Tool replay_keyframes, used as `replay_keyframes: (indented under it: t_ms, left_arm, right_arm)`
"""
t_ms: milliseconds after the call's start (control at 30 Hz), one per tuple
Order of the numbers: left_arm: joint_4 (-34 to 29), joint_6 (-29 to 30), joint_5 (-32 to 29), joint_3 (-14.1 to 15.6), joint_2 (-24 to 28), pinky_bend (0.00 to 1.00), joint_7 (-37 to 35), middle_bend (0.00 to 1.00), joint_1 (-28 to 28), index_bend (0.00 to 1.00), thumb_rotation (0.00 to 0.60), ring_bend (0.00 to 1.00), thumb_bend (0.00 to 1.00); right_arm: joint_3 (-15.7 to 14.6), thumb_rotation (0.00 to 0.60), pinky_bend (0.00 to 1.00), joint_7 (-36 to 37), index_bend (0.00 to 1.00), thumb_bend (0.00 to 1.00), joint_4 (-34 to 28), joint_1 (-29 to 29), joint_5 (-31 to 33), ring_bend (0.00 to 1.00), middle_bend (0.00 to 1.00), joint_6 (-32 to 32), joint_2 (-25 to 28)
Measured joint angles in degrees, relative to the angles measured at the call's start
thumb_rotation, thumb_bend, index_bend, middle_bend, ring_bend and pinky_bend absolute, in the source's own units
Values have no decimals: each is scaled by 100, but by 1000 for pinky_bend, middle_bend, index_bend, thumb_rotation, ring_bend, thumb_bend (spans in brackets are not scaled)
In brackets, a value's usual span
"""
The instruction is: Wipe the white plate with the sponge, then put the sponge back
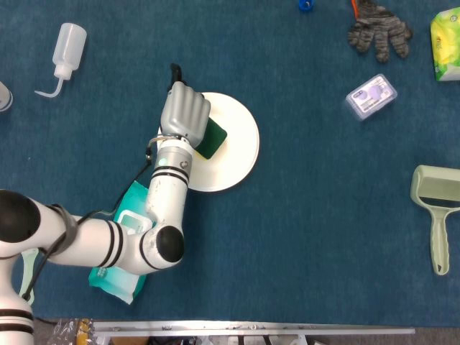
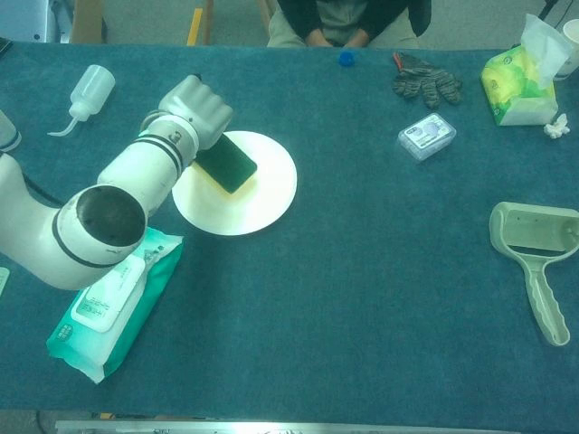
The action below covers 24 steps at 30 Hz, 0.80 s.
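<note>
The white plate [image 1: 233, 147] [image 2: 262, 194] lies on the blue table, left of centre. My left hand [image 1: 185, 113] [image 2: 199, 110] grips a green-and-yellow sponge [image 1: 211, 139] [image 2: 226, 164], green side up, which lies on the left part of the plate. The hand's fingers curl over the sponge's left end. A small yellowish speck near the plate's middle is hidden or gone under the sponge. My right hand appears in neither view.
A squeeze bottle [image 1: 65, 47] [image 2: 86, 90] lies far left. A wet-wipe pack [image 1: 129, 248] [image 2: 113, 298] sits under my left forearm. On the right are a grey glove [image 1: 379, 30], a small clear case [image 1: 371, 95], a lint roller [image 1: 435, 208] and a yellow tissue pack [image 1: 445, 36].
</note>
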Motion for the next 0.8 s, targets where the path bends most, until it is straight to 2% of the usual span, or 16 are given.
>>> replay_keyframes:
  t_ms: [400, 800]
  left_arm:
    - [742, -117, -324, 46, -459, 52, 519, 383, -292, 429, 600, 296, 297]
    - [1180, -29, -368, 64, -473, 52, 562, 383, -176, 433, 600, 296, 298]
  right_arm:
    - [20, 600, 450, 88, 389, 388, 115, -23, 78, 244, 394, -13, -6]
    - [9, 600, 450, 78, 389, 388, 87, -38, 45, 244, 394, 16, 0]
